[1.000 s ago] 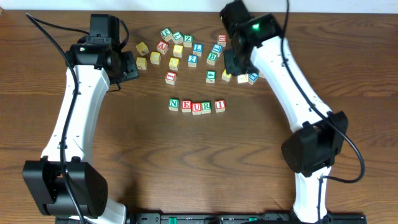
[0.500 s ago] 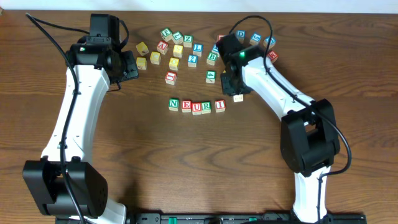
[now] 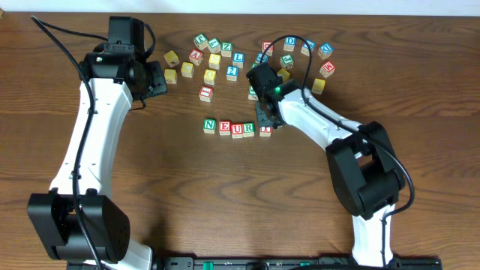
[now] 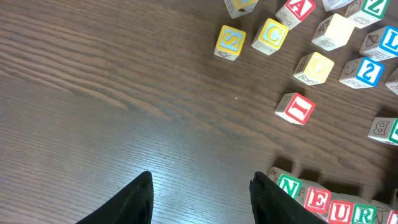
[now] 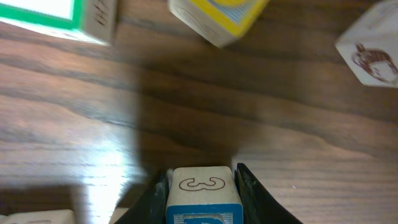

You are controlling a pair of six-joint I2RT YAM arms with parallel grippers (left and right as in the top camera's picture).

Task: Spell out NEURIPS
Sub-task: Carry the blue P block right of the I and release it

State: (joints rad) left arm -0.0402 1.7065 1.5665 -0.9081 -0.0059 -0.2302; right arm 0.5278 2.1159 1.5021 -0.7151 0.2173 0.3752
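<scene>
Four cubes reading N (image 3: 209,125), E (image 3: 224,128), U (image 3: 237,130) and R (image 3: 248,129) stand in a row at mid-table, with the I cube (image 3: 265,129) at its right end. My right gripper (image 3: 268,118) hangs low right over that end, and it hides its own cube from above. In the right wrist view the right gripper (image 5: 202,186) is shut on a pale cube (image 5: 202,190) with a blue-framed face, just above the wood. The left gripper (image 3: 156,79) stands open and empty, back left of the row. In the left wrist view N (image 4: 288,185) lies beside its right finger.
Several loose letter cubes lie behind the row (image 3: 214,60) and at the back right (image 3: 307,56). A red-lettered cube (image 3: 205,93) sits alone between cluster and row. In the right wrist view a green-edged cube (image 5: 56,15) and a yellow cube (image 5: 217,15) lie ahead.
My right arm has swung from the back-right cubes forward and left to the row's right end, carrying its cube. The left arm has not moved.
</scene>
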